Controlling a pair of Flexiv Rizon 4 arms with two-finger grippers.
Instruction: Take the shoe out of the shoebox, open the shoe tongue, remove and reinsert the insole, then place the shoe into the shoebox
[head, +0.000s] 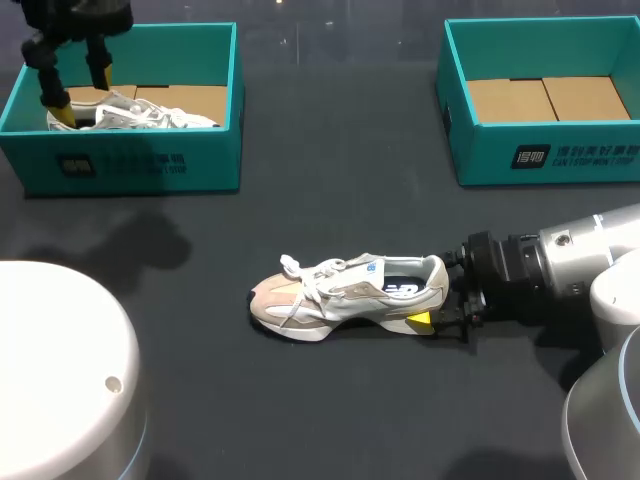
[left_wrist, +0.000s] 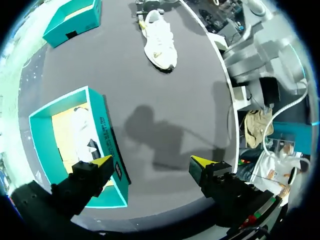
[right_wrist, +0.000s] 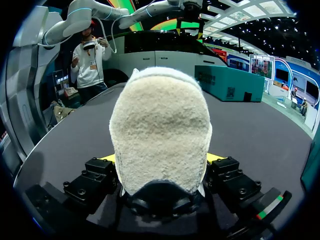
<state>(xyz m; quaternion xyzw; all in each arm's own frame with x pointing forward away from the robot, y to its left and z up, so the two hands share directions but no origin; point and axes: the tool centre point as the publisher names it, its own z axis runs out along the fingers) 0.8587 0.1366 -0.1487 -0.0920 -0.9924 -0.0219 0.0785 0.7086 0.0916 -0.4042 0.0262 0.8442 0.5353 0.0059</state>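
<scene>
Right wrist view: right gripper (right_wrist: 161, 158) clamped on heel of shoe (right_wrist: 160, 125). Head view alone: whole shoe upright on dark table (head: 330, 400). Left wrist view: left gripper (left_wrist: 152, 161) spread wide over shoebox (left_wrist: 106, 136) holding second shoe (left_wrist: 82, 132).

Your three views all show the shoe (head: 350, 295): head from high above, left wrist from far, right wrist close behind.

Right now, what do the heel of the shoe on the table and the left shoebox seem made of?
The shoe at its heel: probably cream suede or a fuzzy textile, matte; the surface looks nappy and grainy. The left shoebox: likely cardboard, smooth teal walls, with plain brown folded flaps as floor.
</scene>
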